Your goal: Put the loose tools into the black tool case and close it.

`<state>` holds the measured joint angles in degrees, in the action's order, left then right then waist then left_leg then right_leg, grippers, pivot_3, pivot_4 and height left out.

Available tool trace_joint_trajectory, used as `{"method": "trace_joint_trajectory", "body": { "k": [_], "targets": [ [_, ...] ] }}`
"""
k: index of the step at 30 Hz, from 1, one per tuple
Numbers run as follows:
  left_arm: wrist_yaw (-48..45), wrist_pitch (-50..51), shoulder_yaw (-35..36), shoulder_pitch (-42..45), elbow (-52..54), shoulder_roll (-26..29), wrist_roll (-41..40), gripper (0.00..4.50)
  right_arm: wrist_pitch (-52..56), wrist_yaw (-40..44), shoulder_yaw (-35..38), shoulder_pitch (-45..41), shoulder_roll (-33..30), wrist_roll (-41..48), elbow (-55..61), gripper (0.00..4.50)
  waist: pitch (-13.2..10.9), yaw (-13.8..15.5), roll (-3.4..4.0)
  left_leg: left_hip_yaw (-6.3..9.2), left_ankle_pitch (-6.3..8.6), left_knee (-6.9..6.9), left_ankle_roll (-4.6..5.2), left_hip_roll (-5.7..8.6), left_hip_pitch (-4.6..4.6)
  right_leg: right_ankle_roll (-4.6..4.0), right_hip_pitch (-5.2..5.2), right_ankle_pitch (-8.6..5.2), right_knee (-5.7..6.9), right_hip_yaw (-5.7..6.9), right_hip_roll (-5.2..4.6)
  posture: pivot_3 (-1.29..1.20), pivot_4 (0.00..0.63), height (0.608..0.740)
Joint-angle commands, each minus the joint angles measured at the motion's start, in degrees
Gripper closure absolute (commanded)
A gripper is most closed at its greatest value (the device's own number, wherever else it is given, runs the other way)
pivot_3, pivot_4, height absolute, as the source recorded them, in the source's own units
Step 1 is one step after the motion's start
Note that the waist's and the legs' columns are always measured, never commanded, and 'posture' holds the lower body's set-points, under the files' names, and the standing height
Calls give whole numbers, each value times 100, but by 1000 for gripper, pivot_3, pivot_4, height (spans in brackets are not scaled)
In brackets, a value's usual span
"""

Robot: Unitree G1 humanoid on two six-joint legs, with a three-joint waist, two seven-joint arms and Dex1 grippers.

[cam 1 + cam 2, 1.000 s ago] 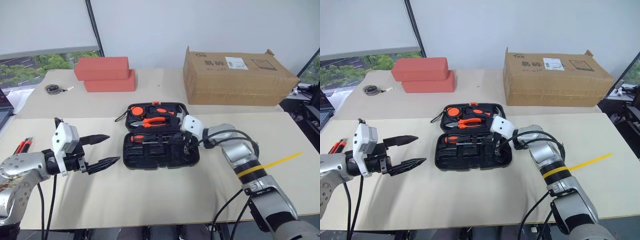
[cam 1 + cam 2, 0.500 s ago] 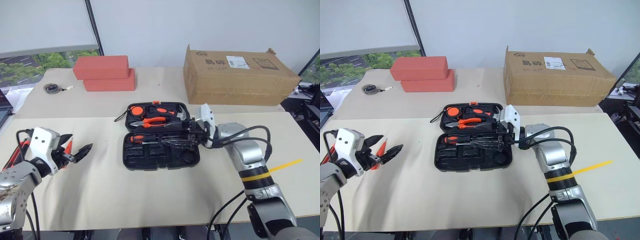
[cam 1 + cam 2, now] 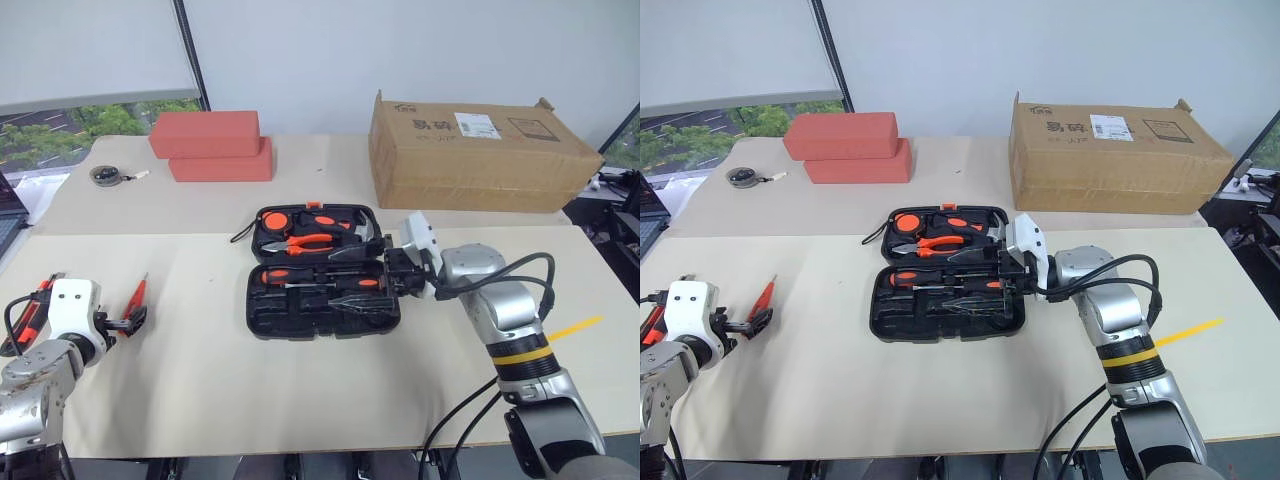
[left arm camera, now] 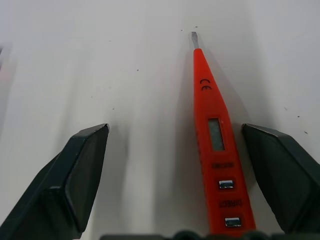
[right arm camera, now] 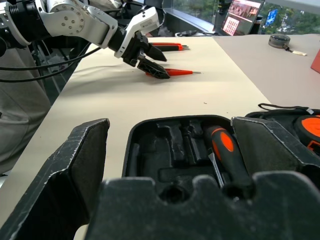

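The black tool case (image 3: 252,300) lies open at the table's middle, with orange-handled pliers in its far half. A black-and-orange screwdriver (image 5: 225,150) rests in a recess of the near half. My right gripper (image 3: 345,288) hovers open and level over that half, holding nothing. At the table's left edge my left gripper (image 4: 174,129) is open and low, straddling the slim orange tester screwdriver (image 4: 212,135), which lies nearer one finger. More black-and-orange tools (image 5: 167,46) lie just beyond it. A small dark tape roll (image 3: 104,176) sits far back on the left.
Two stacked red blocks (image 3: 210,147) and a cardboard box (image 3: 475,150) stand on the back table. A yellow tape stripe (image 3: 575,327) marks the right side. A dark strap (image 3: 240,237) trails from the case's far left corner.
My left gripper swung left and down to the tester screwdriver and now straddles it. My right gripper opened, rose from the case and turned level over it.
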<state>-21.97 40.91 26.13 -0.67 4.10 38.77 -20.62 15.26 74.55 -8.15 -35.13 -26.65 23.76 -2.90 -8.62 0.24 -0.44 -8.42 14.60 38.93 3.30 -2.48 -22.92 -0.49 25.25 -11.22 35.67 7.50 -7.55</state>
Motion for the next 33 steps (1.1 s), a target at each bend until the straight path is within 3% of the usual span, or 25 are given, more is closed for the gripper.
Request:
{"method": "trace_joint_trajectory", "body": {
  "k": [1, 6, 8, 11, 14, 17, 20, 22, 26, 33],
  "targets": [
    [-37, 324, -36, -80, -59, -69, -64, 1622, -98, 4, 136, -124, -99, 44, 77, 0, 0, -3, 0, 0, 0, 0, -1, 0, 1, 0, 0, 0, 0, 0, 0, 0, 150, 712],
    [-39, 463, 80, 31, -197, -175, -239, 3513, -103, -25, 143, -100, -149, 58, 126, 0, 0, -5, 1, -1, -1, -1, -5, -8, 7, -4, 0, 1, 3, -2, 1, 0, 150, 712],
    [-51, 461, 129, 71, -208, -225, -316, 4017, -97, -36, 151, -95, -167, 63, 135, 0, 0, -7, 1, -1, -5, -2, -11, -14, 8, -7, 1, 3, 5, -1, 4, 0, 150, 712],
    [-535, -229, 150, 399, 198, -381, -634, 4015, -6, -103, 255, -26, -230, 152, 226, 0, -1, 7, 1, -1, -6, -2, -13, -16, 8, -8, 2, 2, 8, 1, 6, 0, 150, 712],
    [-999, -221, 34, 718, 868, -484, -1217, 4015, 130, -200, 394, 101, -299, 291, 347, 0, -13, 82, -23, 5, -9, 1, -16, -15, -6, -13, 7, 5, 4, 1, 4, 0, 150, 712],
    [-1993, -549, -562, 1126, 1405, -318, -1534, 4015, 277, -344, 670, 398, -475, 437, 564, 0, -13, 139, -40, 18, -29, 4, -50, -15, -33, -74, 8, 41, -19, 6, 2, 0, 150, 712],
    [-3134, -1208, -1251, 1307, 1419, 76, -1274, 4015, 345, -420, 843, 660, -692, 469, 706, 0, -13, 125, -39, 6, -28, 0, -49, -11, -38, -77, -2, 46, -55, 27, 15, 0, 150, 712],
    [-3982, -1707, -1853, 1505, 1077, 471, -889, 4015, 392, -401, 921, 833, -885, 452, 781, 0, -10, 65, -28, -11, -19, -4, -34, -1, -36, -75, -1, 46, -57, 36, 25, 0, 150, 712],
    [-5009, -2783, -2825, 2306, -113, 752, -56, 4015, 400, -469, 1061, 1071, -1062, 458, 878, 0, -12, 28, -27, -26, -31, -4, -5, -9, -33, -27, 0, 17, -64, 35, 64, 0, 150, 712],
    [-5819, -3895, -3874, 3718, -2028, 390, 960, 4015, 386, -717, 1194, 1471, -1162, 431, 1239, 0, -13, 58, -26, -12, -15, 1, 12, -31, -33, -27, 0, 15, -61, 31, 93, 0, 150, 712]
  ]
}}
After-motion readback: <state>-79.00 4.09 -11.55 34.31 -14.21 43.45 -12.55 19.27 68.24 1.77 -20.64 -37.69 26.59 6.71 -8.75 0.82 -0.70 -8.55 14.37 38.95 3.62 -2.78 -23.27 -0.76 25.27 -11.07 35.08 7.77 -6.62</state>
